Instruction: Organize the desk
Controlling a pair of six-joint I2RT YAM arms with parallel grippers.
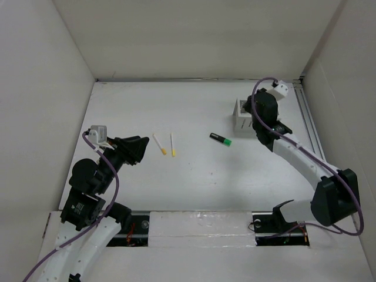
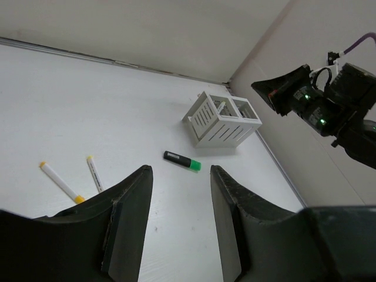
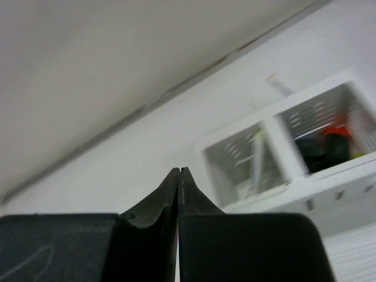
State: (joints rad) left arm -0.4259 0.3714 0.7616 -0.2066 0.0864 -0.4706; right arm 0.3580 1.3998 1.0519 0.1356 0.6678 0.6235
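Pens (image 1: 160, 144), two, lie on counter (image 1: 194, 176) just right of left tool (image 1: 140, 150), jaws wide; long axes run near-to-far. Highlighter (image 1: 221, 139) nearer right tool (image 3: 179, 171), pinched closed, by box (image 1: 241, 111).

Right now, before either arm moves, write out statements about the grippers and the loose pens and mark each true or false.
1. The left gripper is open and empty. True.
2. The right gripper is open. False: its fingers are pressed together.
3. The green highlighter lies inside the slotted box. False: it lies on the desk, apart from the box.
4. Two yellow-tipped pens lie side by side on the desk. True.
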